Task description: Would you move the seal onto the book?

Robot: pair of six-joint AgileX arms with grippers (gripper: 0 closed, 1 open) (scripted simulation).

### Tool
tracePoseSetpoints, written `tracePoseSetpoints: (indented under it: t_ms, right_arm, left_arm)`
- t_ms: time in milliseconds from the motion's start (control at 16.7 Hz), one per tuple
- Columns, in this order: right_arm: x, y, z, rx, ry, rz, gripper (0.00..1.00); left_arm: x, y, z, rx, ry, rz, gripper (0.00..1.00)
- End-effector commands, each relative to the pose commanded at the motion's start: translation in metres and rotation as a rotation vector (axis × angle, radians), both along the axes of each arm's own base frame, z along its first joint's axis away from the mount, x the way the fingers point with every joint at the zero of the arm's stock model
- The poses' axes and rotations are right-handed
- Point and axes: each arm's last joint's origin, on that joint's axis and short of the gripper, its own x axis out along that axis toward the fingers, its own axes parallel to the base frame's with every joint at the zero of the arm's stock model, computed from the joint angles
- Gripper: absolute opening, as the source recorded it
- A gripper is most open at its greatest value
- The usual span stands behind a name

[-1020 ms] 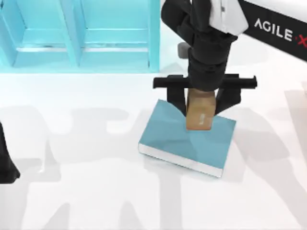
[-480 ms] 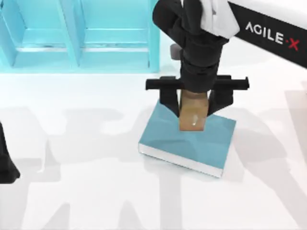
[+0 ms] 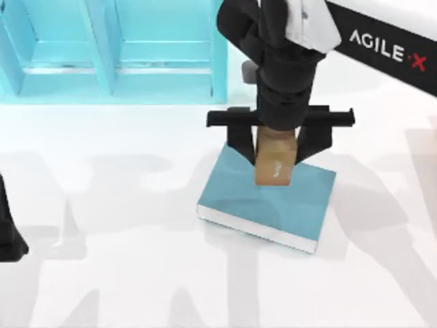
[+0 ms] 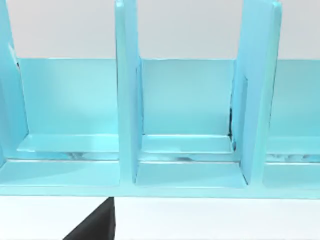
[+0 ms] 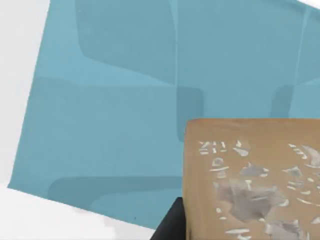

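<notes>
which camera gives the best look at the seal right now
The top view: it shows the seal upright in the right gripper over the book. The right wrist view shows one marked face up close. The left wrist view faces the shelf.

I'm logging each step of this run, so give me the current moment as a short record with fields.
seal: tan-brown block, upright, over the book's far half, held from above
book: teal cover, flat on the white table, right of centre
right gripper: above the book, fingers either side of the seal
left gripper: parked at the table's left edge
shelf unit: light-cyan, compartments, along the far edge
seal-book contact: cannot tell
</notes>
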Motion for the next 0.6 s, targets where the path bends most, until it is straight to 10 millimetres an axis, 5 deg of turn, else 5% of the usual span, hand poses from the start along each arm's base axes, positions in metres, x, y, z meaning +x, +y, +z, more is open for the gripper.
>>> tracePoseSetpoints:
  t_ms: [600]
  right_arm:
    - [0.0000, 0.0000, 0.0000, 0.000, 0.000, 0.000, 0.90]
  left_arm:
    - [0.0000, 0.0000, 0.0000, 0.000, 0.000, 0.000, 1.00]
